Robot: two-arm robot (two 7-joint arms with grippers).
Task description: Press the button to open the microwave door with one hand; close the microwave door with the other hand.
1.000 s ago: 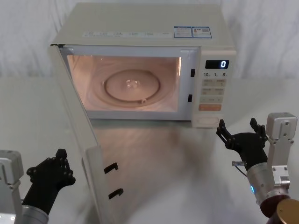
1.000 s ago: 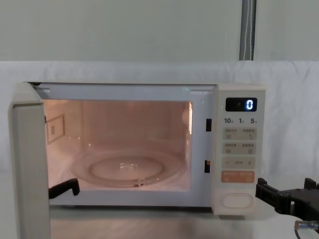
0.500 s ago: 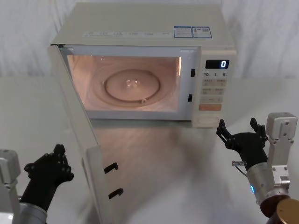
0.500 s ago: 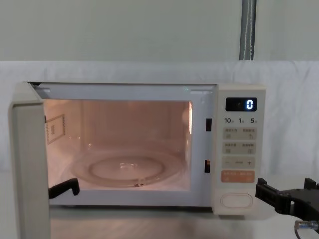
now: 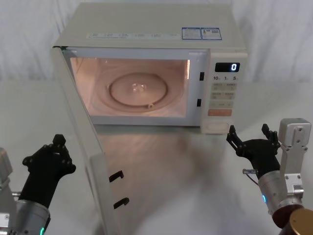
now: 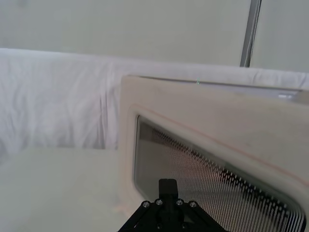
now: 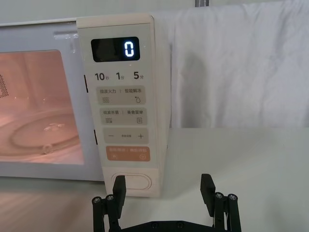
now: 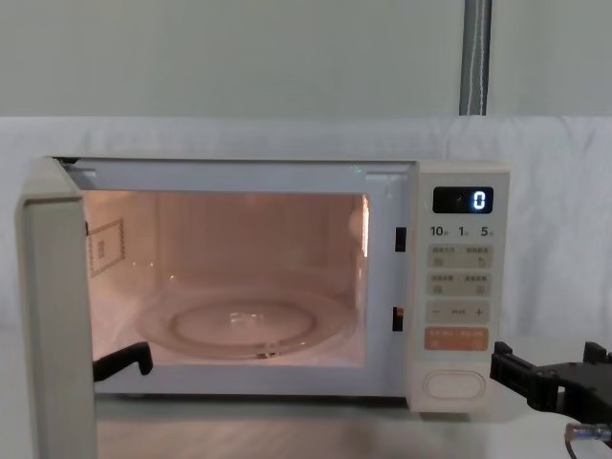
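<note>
Door (image 5: 80, 142) stands swung wide in your head view, hinged at the microwave's left side and reaching toward the bench's near edge, so judge the button press done and the closing step in hand. Your left gripper (image 5: 49, 157) sits just left of the door's outer face, apart from it, near the bench's near left corner; whether its fingers are parted or together cannot be told here. Your right gripper (image 5: 253, 139) waits near the bench's right edge with its fingers spread and empty, just in front of and to the right of the button (image 5: 215, 128) at the foot of the control panel (image 5: 224, 95). In the left wrist view, the door's dark meshed window (image 6: 212, 183) and raised frame lie close ahead of the gripper, not touching. In the right wrist view, the fingers (image 7: 118, 186) stand wide apart before the button, with a gap between them and the panel. In the chest view, the door shows edge-on at the left, the lit cavity (image 8: 225, 277) and glass turntable (image 8: 249, 325) are open to you, and the right gripper sits low at the right, beside the button. Next, you will likely need to bring the left gripper against the outer face and push rightward and back until the latches (image 5: 117, 188) catch.
</note>
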